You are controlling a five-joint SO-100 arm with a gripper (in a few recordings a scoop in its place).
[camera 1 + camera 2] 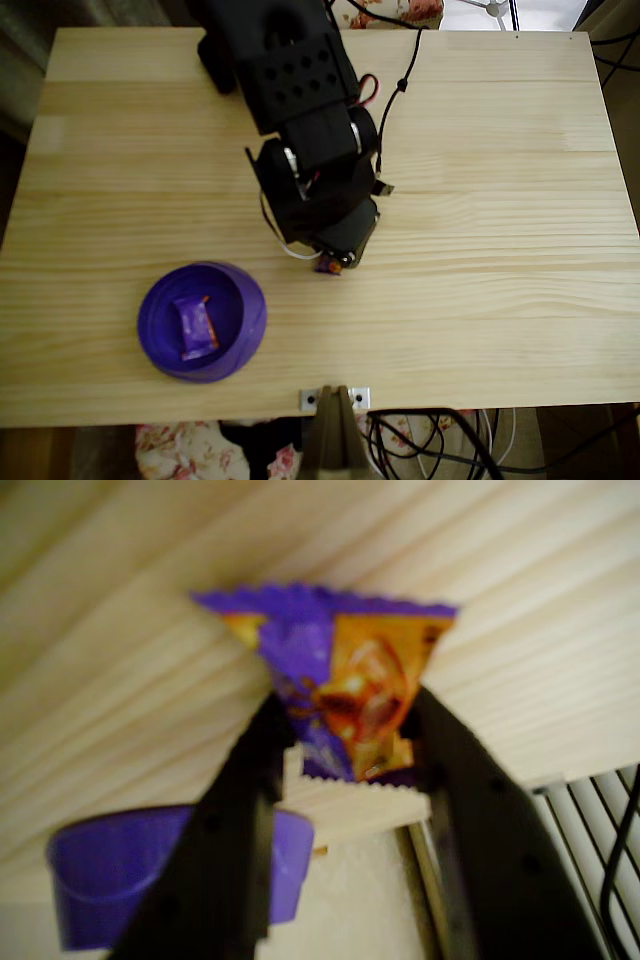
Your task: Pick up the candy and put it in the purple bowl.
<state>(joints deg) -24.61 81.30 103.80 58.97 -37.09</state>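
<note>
In the wrist view the candy (350, 670), purple on one side and orange-yellow on the other, sits pinched between my two black fingers. My gripper (350, 720) is shut on it. From overhead, the candy (328, 265) peeks out under the tip of the gripper (335, 258) near the table's middle. The purple bowl (165, 300) stands on the table to the lower left of the gripper in the overhead view. It shows again at the lower left of the wrist view as the purple bowl (110, 875). Whether the candy touches the table I cannot tell.
An almost all-purple wrapped candy (197, 327) lies inside the bowl. A metal bracket with a post (335, 400) sits at the table's front edge. Black cables (400, 90) run along the arm at the back. The right half of the wooden table (520, 250) is bare.
</note>
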